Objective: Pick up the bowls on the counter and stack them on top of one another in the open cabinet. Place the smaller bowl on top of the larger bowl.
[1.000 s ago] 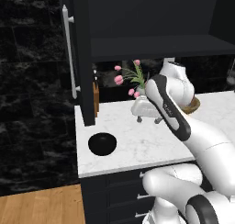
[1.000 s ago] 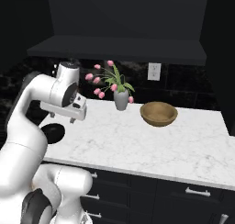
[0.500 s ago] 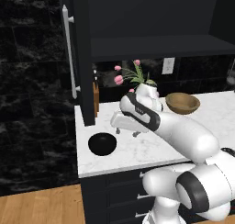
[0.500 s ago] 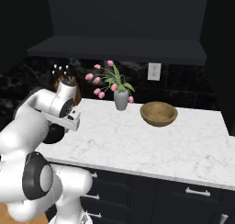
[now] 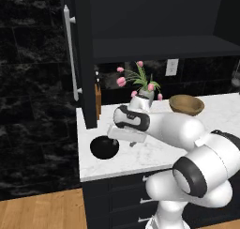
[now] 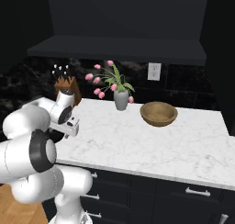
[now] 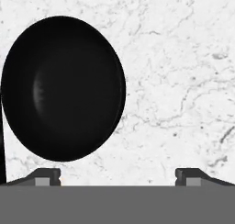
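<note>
The smaller bowl, glossy black, sits on the white marble counter close under my hand, left of centre in the hand view. My gripper is open, its fingertips spread wide, and the bowl's right rim falls between them. From the left base view, the gripper hovers just right of the black bowl near the counter's front left corner. The larger tan bowl rests far right near the back wall. The open cabinet's shelf hangs above, and its door stands at the left.
A grey vase of pink tulips stands at the back, between the two bowls. A knife block sits at the counter's back left, next to the cabinet door. A wall outlet is behind the tan bowl.
The arm has swung left and down from near the vase. The hand now sits low beside the black bowl. Neither bowl has moved.
</note>
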